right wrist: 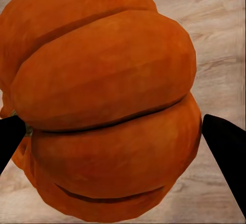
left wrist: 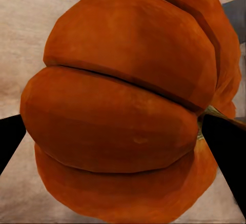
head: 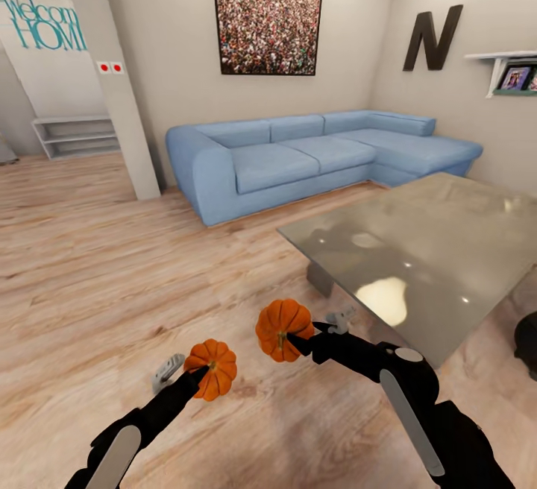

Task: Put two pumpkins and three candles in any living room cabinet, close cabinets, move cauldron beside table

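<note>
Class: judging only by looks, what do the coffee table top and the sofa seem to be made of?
Table top: apparently glass or polished grey stone, glossy; it mirrors lights and shapes. Sofa: seemingly matte blue fabric, soft rounded cushions without shine.

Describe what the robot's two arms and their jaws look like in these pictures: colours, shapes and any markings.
Both arms are matte black with rounded, segmented casings. Each forearm carries a long pale grey oval panel, and the right arm has a small round grey cap near the wrist. A light grey fitting sits beside the left gripper and the right gripper. The jaws are plain black, tapering wedges. No cables or lettering show.
</note>
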You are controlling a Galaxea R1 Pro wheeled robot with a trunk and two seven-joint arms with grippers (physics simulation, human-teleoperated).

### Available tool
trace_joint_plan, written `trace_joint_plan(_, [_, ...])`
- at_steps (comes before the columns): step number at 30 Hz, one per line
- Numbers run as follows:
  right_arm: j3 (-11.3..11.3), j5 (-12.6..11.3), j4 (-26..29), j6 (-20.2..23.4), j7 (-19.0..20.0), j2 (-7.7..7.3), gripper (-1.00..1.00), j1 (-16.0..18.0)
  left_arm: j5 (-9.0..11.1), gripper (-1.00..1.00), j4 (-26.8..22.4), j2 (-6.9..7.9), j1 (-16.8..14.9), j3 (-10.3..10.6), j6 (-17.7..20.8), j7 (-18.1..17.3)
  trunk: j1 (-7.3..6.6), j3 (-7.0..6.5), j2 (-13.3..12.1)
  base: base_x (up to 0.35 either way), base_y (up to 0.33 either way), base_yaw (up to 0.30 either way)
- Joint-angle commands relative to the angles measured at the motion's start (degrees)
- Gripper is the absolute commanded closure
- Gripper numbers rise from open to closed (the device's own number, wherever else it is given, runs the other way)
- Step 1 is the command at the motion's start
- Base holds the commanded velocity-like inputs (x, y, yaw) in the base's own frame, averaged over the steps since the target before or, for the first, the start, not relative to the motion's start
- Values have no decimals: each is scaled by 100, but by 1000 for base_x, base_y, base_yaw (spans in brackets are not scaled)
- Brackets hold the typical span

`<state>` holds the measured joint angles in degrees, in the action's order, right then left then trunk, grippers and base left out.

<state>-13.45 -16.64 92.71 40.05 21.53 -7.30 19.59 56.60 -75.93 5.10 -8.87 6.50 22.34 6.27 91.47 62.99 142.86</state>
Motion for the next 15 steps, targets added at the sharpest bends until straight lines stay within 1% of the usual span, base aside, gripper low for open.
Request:
trace_joint_plan(1, [0, -16, 1, 2, 1, 0, 100, 1, 3, 100, -1, 0, 0, 0, -1, 7, 0, 3, 0, -337, 0, -268])
trace_joint_plan(15, [0, -19, 1, 2, 1, 0, 100, 1, -6, 100, 9, -1, 0, 0, 0, 32, 0, 25, 0, -339, 0, -283])
